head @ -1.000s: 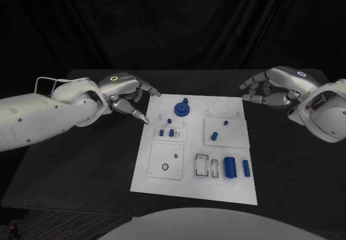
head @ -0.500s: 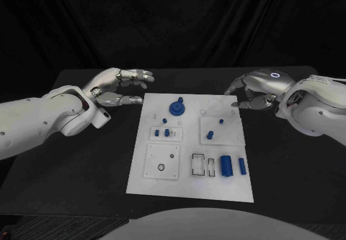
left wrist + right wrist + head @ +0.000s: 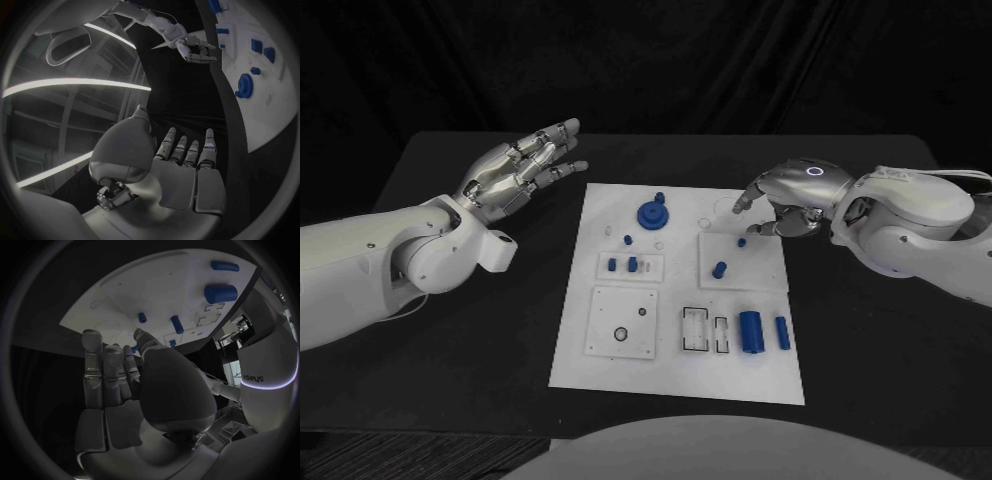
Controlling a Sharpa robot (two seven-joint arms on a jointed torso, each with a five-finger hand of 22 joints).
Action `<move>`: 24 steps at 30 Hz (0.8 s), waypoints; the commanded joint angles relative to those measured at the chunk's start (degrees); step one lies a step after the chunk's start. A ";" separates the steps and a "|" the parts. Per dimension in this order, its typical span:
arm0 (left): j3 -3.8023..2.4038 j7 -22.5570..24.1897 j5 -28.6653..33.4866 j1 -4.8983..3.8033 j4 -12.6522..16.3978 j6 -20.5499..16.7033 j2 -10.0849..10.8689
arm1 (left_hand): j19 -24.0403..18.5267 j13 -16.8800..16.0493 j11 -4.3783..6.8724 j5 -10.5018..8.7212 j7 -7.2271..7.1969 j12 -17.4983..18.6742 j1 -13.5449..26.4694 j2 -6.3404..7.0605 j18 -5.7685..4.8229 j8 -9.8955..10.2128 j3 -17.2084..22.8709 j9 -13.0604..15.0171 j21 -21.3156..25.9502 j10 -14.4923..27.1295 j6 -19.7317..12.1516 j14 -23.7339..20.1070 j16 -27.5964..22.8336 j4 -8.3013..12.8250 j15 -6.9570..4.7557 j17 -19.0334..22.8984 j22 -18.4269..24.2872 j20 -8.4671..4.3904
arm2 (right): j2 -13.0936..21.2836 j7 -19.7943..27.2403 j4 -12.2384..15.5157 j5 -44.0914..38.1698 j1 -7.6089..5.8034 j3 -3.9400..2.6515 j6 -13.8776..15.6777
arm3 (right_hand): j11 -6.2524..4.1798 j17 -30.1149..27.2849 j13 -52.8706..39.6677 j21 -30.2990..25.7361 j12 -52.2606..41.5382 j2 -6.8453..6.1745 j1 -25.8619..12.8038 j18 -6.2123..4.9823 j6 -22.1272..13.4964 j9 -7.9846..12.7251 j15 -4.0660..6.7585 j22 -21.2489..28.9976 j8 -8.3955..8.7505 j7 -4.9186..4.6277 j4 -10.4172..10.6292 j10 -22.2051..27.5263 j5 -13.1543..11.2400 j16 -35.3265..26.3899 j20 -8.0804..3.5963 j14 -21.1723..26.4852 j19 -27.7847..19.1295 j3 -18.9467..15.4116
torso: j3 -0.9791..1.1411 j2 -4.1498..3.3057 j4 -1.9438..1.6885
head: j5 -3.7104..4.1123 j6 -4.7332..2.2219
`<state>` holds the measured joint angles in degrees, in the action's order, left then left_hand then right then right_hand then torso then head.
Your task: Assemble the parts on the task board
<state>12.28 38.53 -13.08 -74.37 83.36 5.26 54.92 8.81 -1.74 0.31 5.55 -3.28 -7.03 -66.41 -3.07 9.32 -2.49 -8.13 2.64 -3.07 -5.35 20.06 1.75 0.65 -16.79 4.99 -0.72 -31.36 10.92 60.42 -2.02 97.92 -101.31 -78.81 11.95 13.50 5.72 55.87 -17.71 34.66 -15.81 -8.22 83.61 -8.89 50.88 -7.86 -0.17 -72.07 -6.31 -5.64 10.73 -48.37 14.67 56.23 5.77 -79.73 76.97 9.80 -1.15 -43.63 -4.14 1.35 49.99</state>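
The white task board (image 3: 682,380) lies in the middle of the black table. On it are a round blue piece (image 3: 653,215), several small blue pegs such as one at the right (image 3: 720,269), and two blue cylinders (image 3: 751,332) near its front right. My left hand (image 3: 524,165) is raised left of the board's far corner, fingers stretched out and apart, holding nothing. My right hand (image 3: 776,205) hovers over the board's far right corner, fingers pointing down, with nothing in them. The right wrist view shows that hand's fingers (image 3: 103,375) straight above the board (image 3: 125,295).
Black table (image 3: 459,370) surrounds the board on all sides. Rectangular slots (image 3: 704,330) and a square inset plate (image 3: 626,322) sit in the board's near half. In the left wrist view, my left hand (image 3: 181,175) is open, with the right hand (image 3: 194,47) far off.
The left hand lifted away from the board's far left corner and straightened its fingers. The right hand moved inward and down over the board's far right corner.
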 commanded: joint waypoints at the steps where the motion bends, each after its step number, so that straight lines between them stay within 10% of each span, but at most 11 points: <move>1: -0.06 14.14 5.99 0.19 0.35 3.65 0.00 | -2.08 0.28 0.90 4.14 0.10 0.66 0.46 -2.43 0.47 0.42 -1.34 -0.47 0.52 1.33 -1.42 -1.10 -0.43 -0.03 0.02 0.48 5.07 -0.27 | -0.01 0.48 0.09 -1.57 0.30 -0.05 -0.94 | -0.06 -0.17 0.60 0.18 0.02 -0.07 -0.76 0.36 0.38 0.11 0.00 -0.18 0.27 -0.01 0.28 -0.79 -0.68 0.03 0.05 -0.41 0.41 0.14 | -0.61 0.04 -0.29 | 0.30 0.01; 10: -0.06 13.61 6.53 0.47 -0.10 4.34 -0.15 | -3.23 0.39 0.69 12.47 0.09 0.62 -5.12 -4.68 0.73 0.52 -3.44 -0.61 0.55 2.31 -2.52 -1.55 -0.57 0.15 0.41 0.65 9.93 0.46 | 0.00 1.08 0.41 -1.29 0.67 -0.05 -1.69 | -0.02 -0.61 1.73 -0.04 0.80 -0.26 -0.96 0.32 -0.63 0.56 -0.11 -0.32 1.17 0.16 0.18 -1.65 -1.12 -0.27 0.21 -0.41 0.49 0.07 | -0.50 0.22 -0.34 | 0.46 0.01; 24: -0.06 12.79 6.61 0.67 -0.38 4.41 -0.19 | -2.45 0.42 0.55 11.34 0.35 0.55 -6.88 -5.14 0.92 0.52 -4.52 -0.62 0.38 2.64 -2.70 -1.39 -0.51 0.09 1.18 0.59 10.24 2.03 | 0.07 1.00 0.28 -1.21 1.85 -0.04 -1.97 | 0.01 -0.49 3.41 0.47 2.09 -0.13 -1.24 0.42 0.70 0.70 -0.31 -0.78 0.96 0.17 0.12 -2.69 -1.64 0.13 0.34 -0.81 0.92 0.10 | -0.26 -0.02 -0.02 | 0.02 0.01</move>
<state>12.27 38.72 -7.30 -73.78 82.93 8.82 54.82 6.45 -1.39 1.03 16.91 -2.87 -6.37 -72.89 -8.07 9.30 -2.27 -12.39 2.09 -2.54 -2.84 17.60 0.43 0.42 -16.75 5.76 -0.10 -21.15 12.56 60.49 -1.08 98.28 -102.03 -77.13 11.95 11.98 5.73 55.31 -14.39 34.88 -14.02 -8.51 82.84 -8.92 51.29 -7.22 -0.56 -72.80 -5.32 -5.45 10.74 -50.60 13.27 56.23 6.15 -80.12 77.49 9.80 -1.42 -43.63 -4.14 1.35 49.99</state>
